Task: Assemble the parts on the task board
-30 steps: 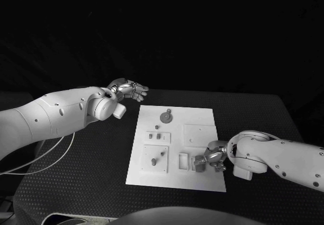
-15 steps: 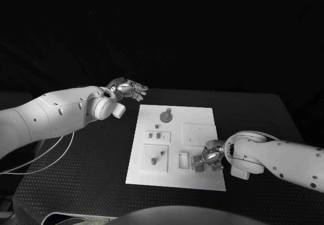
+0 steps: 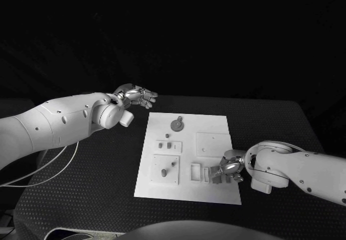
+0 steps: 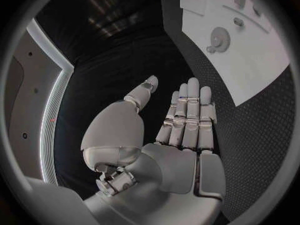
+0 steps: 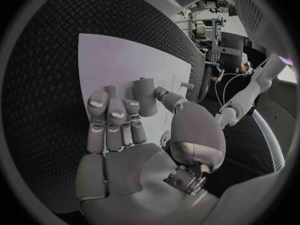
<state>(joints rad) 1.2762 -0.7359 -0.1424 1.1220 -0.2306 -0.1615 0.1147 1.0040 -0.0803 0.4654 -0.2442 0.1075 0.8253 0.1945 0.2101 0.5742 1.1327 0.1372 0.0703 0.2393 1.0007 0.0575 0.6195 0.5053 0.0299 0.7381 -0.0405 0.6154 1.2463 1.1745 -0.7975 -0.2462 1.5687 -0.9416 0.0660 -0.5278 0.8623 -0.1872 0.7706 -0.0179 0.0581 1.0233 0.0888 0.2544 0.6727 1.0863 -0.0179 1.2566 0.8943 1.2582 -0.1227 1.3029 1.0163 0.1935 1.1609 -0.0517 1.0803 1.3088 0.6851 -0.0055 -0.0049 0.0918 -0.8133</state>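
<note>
The white task board [image 3: 216, 125] lies mid-table, also in the left wrist view [image 4: 262, 60] and right wrist view [image 5: 112, 60]. My right hand [image 3: 231, 169] rests low over its near right part and pinches a small grey block [image 3: 216, 175] between thumb and fingers; the block [image 5: 145, 96] is held sideways above the board. My left hand [image 3: 137, 95] hovers open beyond the board's far left corner, its fingers [image 4: 187, 115] straight and holding nothing. A round grey part [image 3: 177, 123] lies near the far edge, also in the left wrist view [image 4: 220, 36].
Small grey parts sit in a recessed plate [image 3: 168, 145] at the board's left, and another part [image 3: 165, 173] in the plate nearer me. A narrow white slot [image 3: 196, 171] lies just left of the held block. Black textured table [image 3: 94, 165] surrounds the board.
My right hand shifted slightly left, then back right, over the board's near right part, with the block at its fingertips. The left arm has not moved.
</note>
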